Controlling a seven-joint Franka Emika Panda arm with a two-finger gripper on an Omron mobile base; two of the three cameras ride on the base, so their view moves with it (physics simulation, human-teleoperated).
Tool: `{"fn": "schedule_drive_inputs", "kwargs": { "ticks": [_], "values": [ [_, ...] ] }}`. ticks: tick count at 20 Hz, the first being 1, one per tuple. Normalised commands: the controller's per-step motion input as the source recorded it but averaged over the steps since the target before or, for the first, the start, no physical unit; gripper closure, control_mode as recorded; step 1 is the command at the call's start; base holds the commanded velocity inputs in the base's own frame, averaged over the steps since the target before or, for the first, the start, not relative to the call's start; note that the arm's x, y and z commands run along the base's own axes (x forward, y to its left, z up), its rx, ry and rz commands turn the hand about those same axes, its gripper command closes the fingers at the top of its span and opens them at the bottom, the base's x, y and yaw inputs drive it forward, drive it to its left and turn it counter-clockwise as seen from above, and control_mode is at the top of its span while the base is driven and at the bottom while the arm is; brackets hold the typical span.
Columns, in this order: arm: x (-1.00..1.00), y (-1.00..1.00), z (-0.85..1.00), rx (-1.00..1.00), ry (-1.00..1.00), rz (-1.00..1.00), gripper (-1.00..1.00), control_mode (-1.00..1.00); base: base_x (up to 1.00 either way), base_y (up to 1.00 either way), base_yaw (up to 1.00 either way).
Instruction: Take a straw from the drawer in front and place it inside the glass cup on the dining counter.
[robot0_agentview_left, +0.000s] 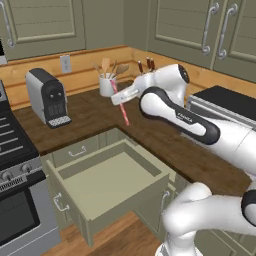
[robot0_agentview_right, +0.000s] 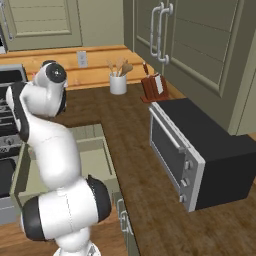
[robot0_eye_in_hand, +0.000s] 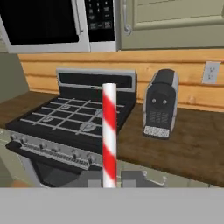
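Observation:
My gripper is shut on the straw, a thin red-and-white striped straw held up in the air over the drawer, in front of the wooden corner counter. The sage-green drawer stands pulled wide open below it, and its inside looks bare. In the hand view the straw rises straight up from between the two dark fingertips of my gripper. In the right base view the drawer shows partly behind my arm. The glass cup and the dining counter are out of view.
A grey coffee machine stands on the counter left of the gripper, by the stove. A white utensil holder sits in the corner. A toaster oven and knife block stand to the right. A microwave hangs above the stove.

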Motion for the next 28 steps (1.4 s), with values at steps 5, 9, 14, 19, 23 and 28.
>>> {"fn": "schedule_drive_inputs", "kwargs": {
  "ticks": [5,9,14,19,23,28],
  "values": [
    [-0.65,-0.54,-0.12,0.0,0.18,-0.22,1.0,-1.0,0.0,0.0,0.0],
    [-0.22,-0.62,0.0,0.0,0.28,-0.27,1.0,-1.0,0.0,0.0,0.0],
    [-0.22,-0.55,-0.04,0.0,0.31,-0.24,1.0,-1.0,0.0,0.0,0.0],
    [-0.09,-0.42,-0.26,0.0,0.26,-0.17,1.0,-1.0,0.0,0.0,0.0],
    [-0.18,-0.09,-0.08,0.0,0.06,-0.05,1.0,1.0,-0.44,-0.11,-0.05],
    [0.0,0.0,0.0,0.0,0.0,0.0,1.0,1.0,-1.0,-0.06,-0.1]
  ]
}}
